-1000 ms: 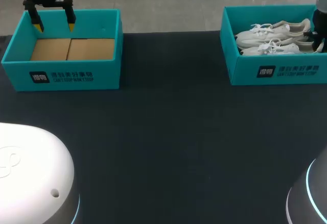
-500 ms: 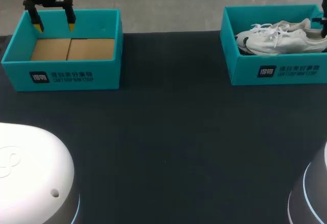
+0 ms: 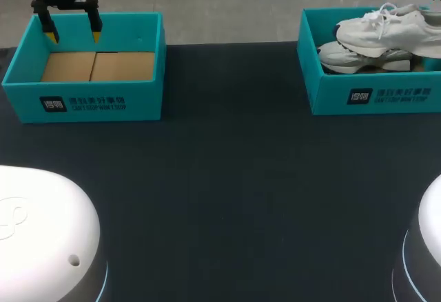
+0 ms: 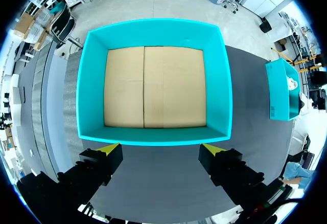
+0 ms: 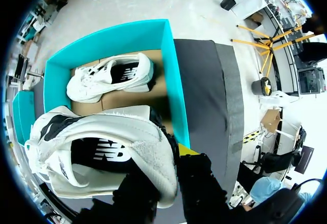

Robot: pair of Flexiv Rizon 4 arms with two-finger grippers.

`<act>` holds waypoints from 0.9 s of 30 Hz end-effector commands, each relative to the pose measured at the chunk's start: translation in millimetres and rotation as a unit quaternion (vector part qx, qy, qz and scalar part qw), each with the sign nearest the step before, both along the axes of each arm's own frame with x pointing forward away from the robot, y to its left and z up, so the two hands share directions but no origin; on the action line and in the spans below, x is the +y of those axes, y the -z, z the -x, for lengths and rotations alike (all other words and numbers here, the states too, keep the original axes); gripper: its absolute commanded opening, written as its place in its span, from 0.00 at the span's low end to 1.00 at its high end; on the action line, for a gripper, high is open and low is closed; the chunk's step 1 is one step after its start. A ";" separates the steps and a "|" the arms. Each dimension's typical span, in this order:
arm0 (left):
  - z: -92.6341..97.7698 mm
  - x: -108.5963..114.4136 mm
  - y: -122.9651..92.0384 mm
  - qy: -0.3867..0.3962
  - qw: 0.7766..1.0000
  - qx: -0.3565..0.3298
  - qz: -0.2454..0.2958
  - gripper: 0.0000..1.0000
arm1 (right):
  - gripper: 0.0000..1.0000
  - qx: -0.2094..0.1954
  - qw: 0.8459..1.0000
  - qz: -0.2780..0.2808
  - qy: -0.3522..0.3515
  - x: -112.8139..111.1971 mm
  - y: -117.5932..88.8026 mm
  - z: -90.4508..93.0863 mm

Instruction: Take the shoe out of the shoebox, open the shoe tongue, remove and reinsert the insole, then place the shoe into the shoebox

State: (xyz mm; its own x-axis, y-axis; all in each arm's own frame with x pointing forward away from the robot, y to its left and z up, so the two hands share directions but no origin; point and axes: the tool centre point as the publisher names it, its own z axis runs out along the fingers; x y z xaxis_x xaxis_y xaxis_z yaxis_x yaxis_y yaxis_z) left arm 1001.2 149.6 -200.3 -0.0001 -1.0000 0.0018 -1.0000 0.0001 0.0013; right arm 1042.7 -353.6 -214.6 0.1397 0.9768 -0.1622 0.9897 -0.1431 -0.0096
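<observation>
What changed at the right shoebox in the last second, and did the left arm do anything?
The right gripper, shut on the lifted shoe at its heel end, has raised it above the rim of the right shoebox. A second ago it lay beside the second shoe, which stays inside. The left gripper stays open over the empty left shoebox.

Bright, even light falls from above. The dark counter (image 3: 227, 178) takes it dully, with a faint sheen. The white shoe (image 3: 386, 26) is nearly washed out and casts a soft shadow on the cardboard floor of its shoebox (image 5: 171, 81). The empty shoebox (image 4: 153, 137) glows vivid teal along its rim.
</observation>
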 end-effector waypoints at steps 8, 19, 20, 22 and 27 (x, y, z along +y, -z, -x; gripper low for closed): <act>0.3 0.0 -0.1 0.000 1.000 0.000 0.000 1.00 | 0.00 -0.027 1.000 0.006 -0.005 17.6 -55.2 21.0; 0.3 0.0 -0.1 0.000 1.000 0.000 0.000 1.00 | 0.00 -0.027 1.000 0.006 -0.005 17.6 -55.2 21.0; 0.3 0.0 -0.1 0.000 1.000 0.000 0.000 1.00 | 0.00 -0.027 1.000 0.006 -0.005 17.6 -55.2 21.0; 0.3 0.0 -0.1 0.000 1.000 0.000 0.000 1.00 | 0.00 -0.027 1.000 0.006 -0.005 17.6 -55.2 21.0; 0.3 0.0 -0.1 0.000 1.000 0.000 0.000 1.00 | 0.00 -0.051 0.999 0.010 0.010 45.3 -61.9 56.7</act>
